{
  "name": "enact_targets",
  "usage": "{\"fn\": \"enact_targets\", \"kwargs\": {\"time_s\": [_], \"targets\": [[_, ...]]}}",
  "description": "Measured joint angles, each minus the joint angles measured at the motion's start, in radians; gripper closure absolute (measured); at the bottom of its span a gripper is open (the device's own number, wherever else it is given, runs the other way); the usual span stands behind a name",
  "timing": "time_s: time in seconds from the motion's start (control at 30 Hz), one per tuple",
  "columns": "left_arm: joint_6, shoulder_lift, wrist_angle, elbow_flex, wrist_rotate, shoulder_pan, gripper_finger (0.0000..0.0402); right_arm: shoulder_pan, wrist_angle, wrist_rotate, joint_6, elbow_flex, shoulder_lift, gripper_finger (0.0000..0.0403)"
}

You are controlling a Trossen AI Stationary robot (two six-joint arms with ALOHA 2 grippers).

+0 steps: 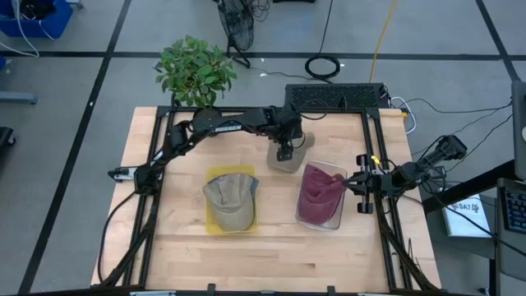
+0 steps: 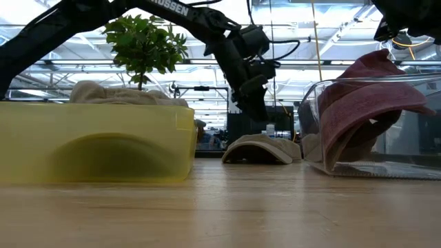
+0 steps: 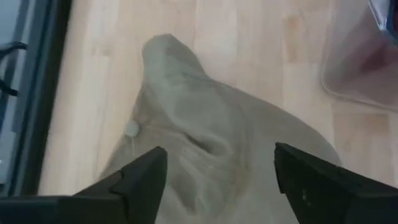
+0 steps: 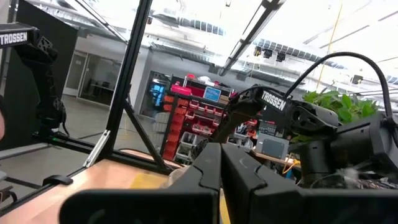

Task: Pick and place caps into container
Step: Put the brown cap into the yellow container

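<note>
A khaki cap (image 1: pixel 294 160) (image 2: pixel 260 148) lies crown up on the far middle of the table. My left gripper (image 1: pixel 284 153) (image 3: pixel 217 180) hovers just above it, open, a finger on either side of the crown (image 3: pixel 205 124), touching nothing. A maroon cap (image 1: pixel 319 193) (image 2: pixel 365 103) sits in the clear container (image 1: pixel 325 224) (image 2: pixel 386 165), one edge raised above the wall. My right gripper (image 1: pixel 352 182) (image 4: pixel 221 165) is shut beside that raised edge. A tan-grey cap (image 1: pixel 230 197) (image 2: pixel 117 93) fills the yellow container (image 1: pixel 212 226) (image 2: pixel 96 145). All three caps are in view. My right gripper is shut close to the maroon cap's raised edge (image 2: pixel 382 58), coming level from the table's right side. Its wrist view shows no cloth between the fingers, and I cannot tell whether it touches the cap.
A potted plant (image 1: pixel 196 70) (image 2: pixel 145 45) stands beyond the far left corner, a black box (image 1: pixel 337 97) at the far edge. Black frame rails (image 1: pixel 382 164) run along the table's sides. Bare wood (image 1: pixel 271 255) lies along the near edge.
</note>
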Motion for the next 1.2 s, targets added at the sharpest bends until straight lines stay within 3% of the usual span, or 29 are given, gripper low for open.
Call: {"fn": "enact_targets", "kwargs": {"time_s": [0.17,0.43,0.83,0.97,1.13,1.2], "targets": [[0.015,0.014,-0.038,-0.001,0.007,-0.002,0.0087,0.000,-0.003,0.000,0.000,0.000,0.000,0.0403],[0.026,0.058,-0.059,-0.003,-0.010,0.005,0.0085,0.000,0.006,0.001,0.001,0.000,0.000,0.0403],[0.051,0.067,-0.068,-0.002,-0.018,0.001,0.0134,0.000,0.004,0.000,0.001,0.000,0.000,0.0403],[0.062,0.072,-0.067,-0.002,-0.018,0.001,0.0191,0.000,0.005,0.000,0.001,0.000,0.000,0.0403],[0.082,0.076,-0.068,-0.002,-0.016,0.005,0.0349,0.000,0.005,0.000,0.001,0.000,0.000,0.0403],[0.072,0.077,-0.049,-0.002,-0.020,0.005,0.0384,0.000,0.005,0.000,0.001,0.000,0.000,0.0403]]}}
